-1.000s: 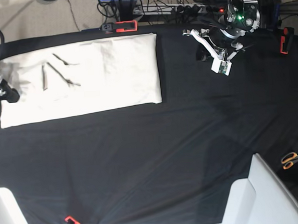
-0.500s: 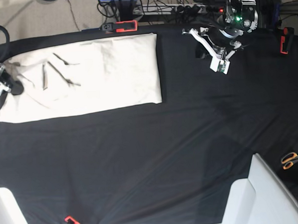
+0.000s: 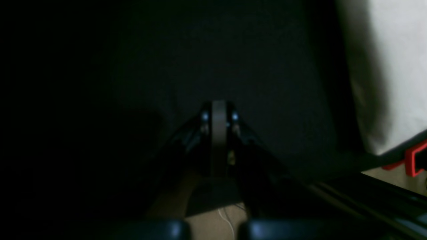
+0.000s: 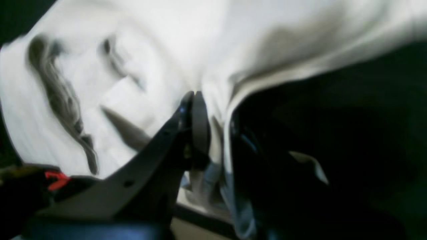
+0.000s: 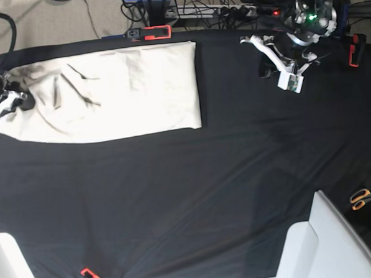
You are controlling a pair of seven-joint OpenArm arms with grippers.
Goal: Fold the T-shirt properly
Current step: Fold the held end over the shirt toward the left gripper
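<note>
Right gripper (image 4: 208,116) clamping shut on the T-shirt (image 5: 121,92) edge, cloth spreading ahead and leftward, bunched folds visible at the wrist; left gripper (image 3: 218,116) closed, empty, hanging over black tablecloth (image 5: 194,194), shirt off right, surroundings lost in darkness

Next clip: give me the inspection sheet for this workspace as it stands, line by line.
Surface: black tablecloth, lightly creased.
Job's things: cream short-sleeved cotton T-shirt, a folded strip along the far edge, one end lifted.
Clutter: orange-handled scissors; red-and-black clamp.
End effectors: right end effector shut on the T-shirt's end; left end effector shut, empty, over the tablecloth.
Cables: tangle of dark cables beyond the far edge.
Surroundings: white panels at the near edge.
</note>
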